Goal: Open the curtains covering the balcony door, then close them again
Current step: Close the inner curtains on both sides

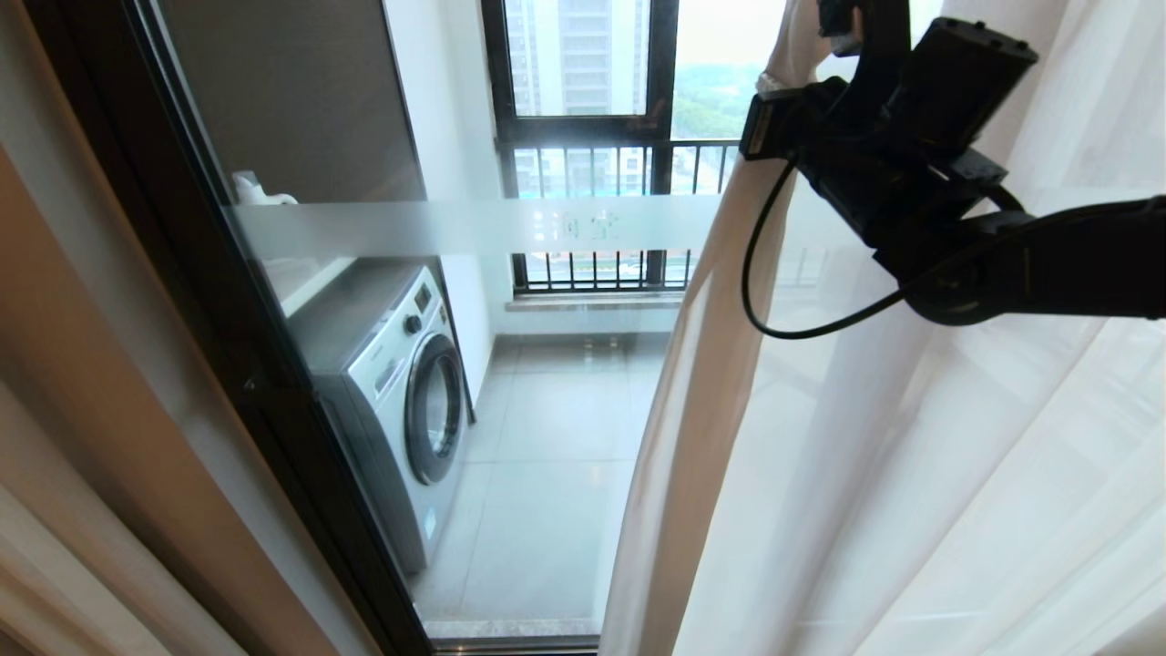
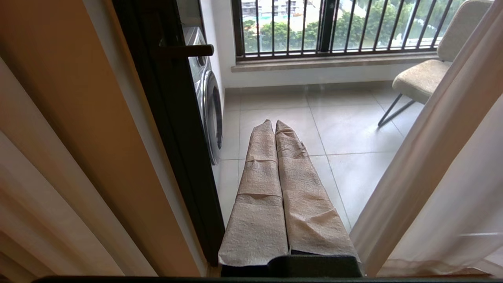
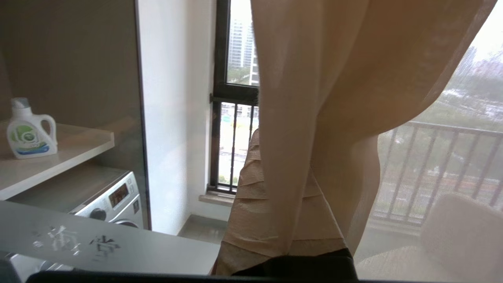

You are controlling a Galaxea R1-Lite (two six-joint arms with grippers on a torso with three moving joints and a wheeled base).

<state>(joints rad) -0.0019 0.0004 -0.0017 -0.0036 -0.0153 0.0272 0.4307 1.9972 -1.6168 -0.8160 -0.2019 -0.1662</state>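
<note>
A: Head view is showing the right tool (image 1: pixel 802 41) high at the upper right, pinching the edge of the sheer white curtains (image 1: pixel 911 474); its wrapped fingers (image 3: pixel 251 204) are lying pressed together with the fabric draping over them.

B: And the balcony door (image 1: pixel 273 383)?

A: Its black frame is standing at the left, glass uncovered, washing machine (image 1: pixel 401 401) showing behind; the left tool (image 2: pixel 275 125) is hanging low, pressed together, gripping nothing.

Your right arm (image 1: pixel 1048 260) reaches in from the right, wrist raised high, its claw (image 3: pixel 275 184) pinched tight on fabric. Your left claw (image 2: pixel 275 133) is parked low, its wrapped fingers (image 2: pixel 261 184) pressed together, holding nothing.
</note>
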